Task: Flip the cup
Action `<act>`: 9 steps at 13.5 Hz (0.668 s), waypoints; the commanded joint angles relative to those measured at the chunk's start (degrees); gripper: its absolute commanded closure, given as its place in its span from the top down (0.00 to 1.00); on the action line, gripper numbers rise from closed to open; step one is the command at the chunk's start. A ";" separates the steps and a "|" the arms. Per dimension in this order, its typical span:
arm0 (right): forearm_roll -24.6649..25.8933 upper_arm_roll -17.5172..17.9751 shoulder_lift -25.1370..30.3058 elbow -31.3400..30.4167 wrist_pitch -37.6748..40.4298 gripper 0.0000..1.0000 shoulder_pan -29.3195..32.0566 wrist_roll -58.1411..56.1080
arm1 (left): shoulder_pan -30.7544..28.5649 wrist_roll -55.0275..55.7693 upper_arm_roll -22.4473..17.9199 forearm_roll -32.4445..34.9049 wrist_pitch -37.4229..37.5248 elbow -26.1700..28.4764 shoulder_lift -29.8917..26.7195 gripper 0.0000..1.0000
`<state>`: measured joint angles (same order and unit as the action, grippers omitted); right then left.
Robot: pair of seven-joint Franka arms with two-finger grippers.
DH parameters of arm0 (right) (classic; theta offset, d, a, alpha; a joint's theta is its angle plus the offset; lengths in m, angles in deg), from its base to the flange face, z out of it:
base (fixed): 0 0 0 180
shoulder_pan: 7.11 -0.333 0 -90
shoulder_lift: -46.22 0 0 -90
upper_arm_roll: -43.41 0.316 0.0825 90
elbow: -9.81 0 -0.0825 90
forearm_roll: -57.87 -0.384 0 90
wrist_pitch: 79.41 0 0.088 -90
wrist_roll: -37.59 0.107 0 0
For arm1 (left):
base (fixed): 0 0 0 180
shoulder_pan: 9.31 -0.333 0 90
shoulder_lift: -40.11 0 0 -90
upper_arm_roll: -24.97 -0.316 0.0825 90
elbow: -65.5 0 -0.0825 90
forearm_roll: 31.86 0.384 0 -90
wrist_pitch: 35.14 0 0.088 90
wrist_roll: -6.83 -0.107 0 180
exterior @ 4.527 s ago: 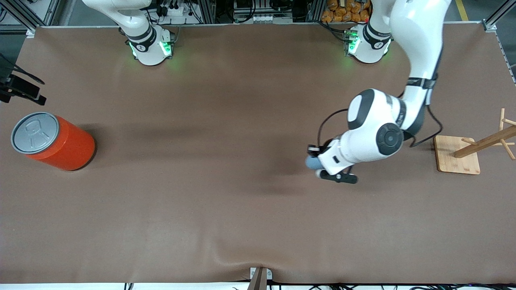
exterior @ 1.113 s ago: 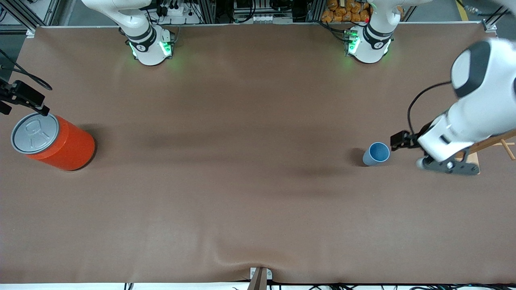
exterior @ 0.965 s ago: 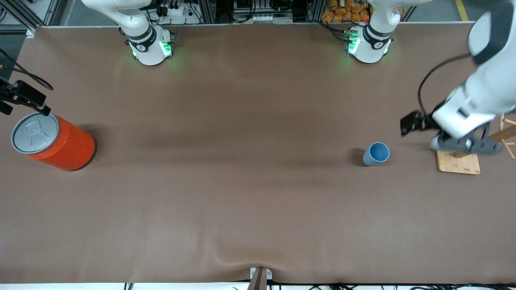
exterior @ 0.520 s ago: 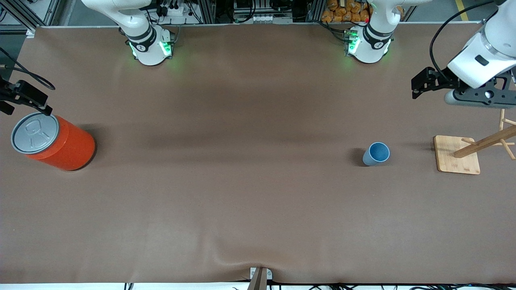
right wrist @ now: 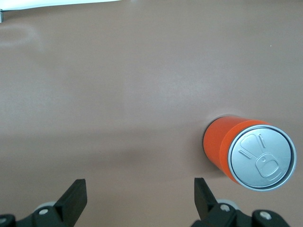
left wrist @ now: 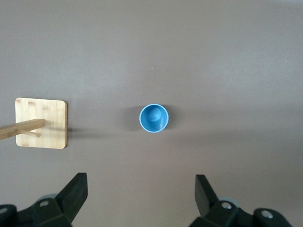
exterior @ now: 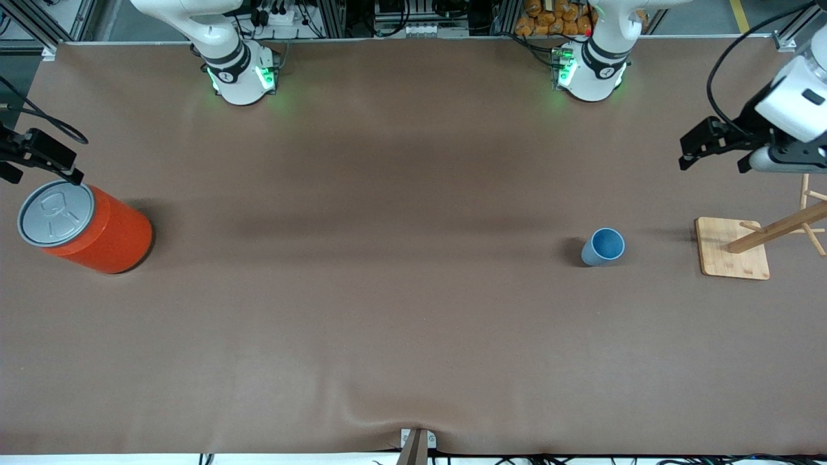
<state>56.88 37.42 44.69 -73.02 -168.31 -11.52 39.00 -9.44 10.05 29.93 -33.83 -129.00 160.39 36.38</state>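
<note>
On the brown table (exterior: 387, 323), toward my left arm's end, the cup (exterior: 603, 247) stands upright with its mouth up, its darker blue inside showing, and nothing touches it. Beside it, closer to that same end of the table and well apart from it, sits a square wooden base (exterior: 732, 248) with a slanted wooden peg stand (exterior: 782, 226) rising from it. At my right arm's end, about as near to the front camera as the cup, an orange can (exterior: 90, 226) stands upright with its grey pull-tab lid (exterior: 56, 213) on top. My left gripper (exterior: 743, 152) hangs in the air over bare table well in from the edge at my left arm's end, above a spot farther from the front camera than the wooden base; it holds nothing, and in my left wrist view its fingers (left wrist: 73, 194) stand wide apart with the cup (left wrist: 154, 117) and the wooden base (left wrist: 41, 123) on the table below. My right gripper (exterior: 39, 158) hovers far higher than the can at the table's edge, that arm waiting; it is empty too, its fingers (right wrist: 73, 196) spread wide in my right wrist view, with the can (right wrist: 248, 153) on the table below them.
</note>
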 commanded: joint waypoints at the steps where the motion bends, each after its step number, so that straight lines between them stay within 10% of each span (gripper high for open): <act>1: -0.06 -0.34 0.73 -0.49 0.75 1.00 0.01 0.44 | 0.39 -0.40 -1.09 -0.94 -0.79 0.47 -0.40 1.00; 9: 0.02 -0.52 0.73 -0.49 1.36 1.00 0.27 0.44 | 0.30 -0.92 -4.58 -0.41 -0.79 -0.58 -0.75 1.00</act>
<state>56.88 36.87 44.69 -73.09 -167.42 -11.46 39.00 -9.24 10.20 28.37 -34.10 -129.60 159.87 36.29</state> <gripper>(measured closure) 0.000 0.000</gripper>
